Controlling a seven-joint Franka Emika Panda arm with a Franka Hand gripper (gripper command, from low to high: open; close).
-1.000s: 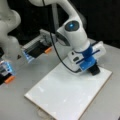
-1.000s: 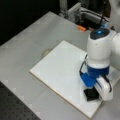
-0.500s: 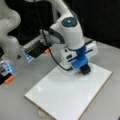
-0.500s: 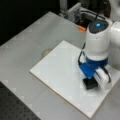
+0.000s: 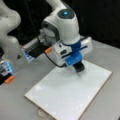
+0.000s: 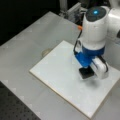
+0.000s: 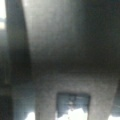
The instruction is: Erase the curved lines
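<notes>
A white rectangular board [image 5: 67,95] [image 6: 60,72] lies flat on the grey table in both front views. My gripper [image 5: 78,65] [image 6: 86,71] points down over the board's far right part, shut on a small black eraser block [image 5: 79,67] [image 6: 86,73]. The block rests on or just above the board surface. No curve lines show on the board in either front view; any stroke under the eraser is hidden. The wrist view is filled by a dark blurred surface with a pale patch [image 7: 72,110] at its bottom.
A second white robot arm [image 5: 10,37] stands at a front view's left, with an orange-tipped part [image 5: 9,79] beside it. A faint round mark [image 6: 46,52] [image 5: 42,113] sits on the table at the board's edge. Metal hardware [image 6: 72,12] is behind the board.
My gripper has carried the eraser block inward across the board from its right edge, leftward in one front view and up-left in the other. The board has not shifted.
</notes>
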